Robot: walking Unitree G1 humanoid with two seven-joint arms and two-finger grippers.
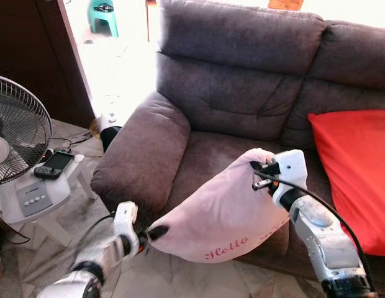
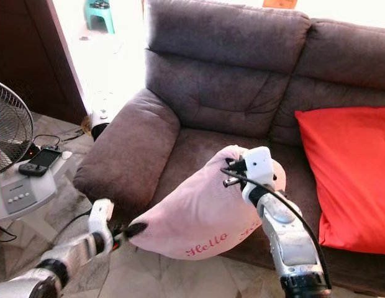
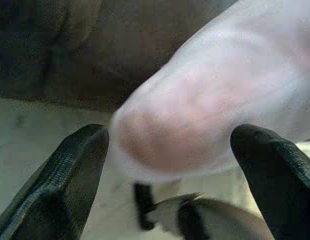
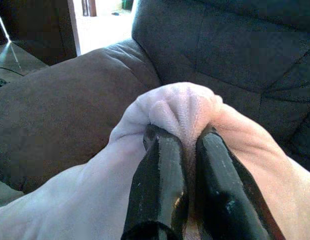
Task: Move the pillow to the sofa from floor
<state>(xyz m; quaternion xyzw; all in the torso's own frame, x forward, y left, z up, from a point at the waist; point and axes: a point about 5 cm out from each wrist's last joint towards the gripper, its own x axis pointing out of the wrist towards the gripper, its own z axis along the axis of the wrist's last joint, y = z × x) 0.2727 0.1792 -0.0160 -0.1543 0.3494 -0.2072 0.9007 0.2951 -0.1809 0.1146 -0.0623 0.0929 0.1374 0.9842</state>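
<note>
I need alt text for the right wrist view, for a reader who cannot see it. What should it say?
The right gripper pinches a bunched corner of the pale pink pillow between its two black fingers. Behind the pillow is the dark grey sofa, with its padded armrest beside the seat.

Right gripper (image 4: pixel 177 150) is raised with jaws pinched shut, while the lower left gripper (image 3: pixel 170 150) has jaws spread wide.

We see the fan (image 1: pixel 15 130) cut off by the picture's left edge and the red cushion (image 1: pixel 357 174) by the right edge. The pillow (image 3: pixel 220 95) is blurred in the left wrist view, and part of its red lettering hides behind the right arm (image 1: pixel 323 236).
</note>
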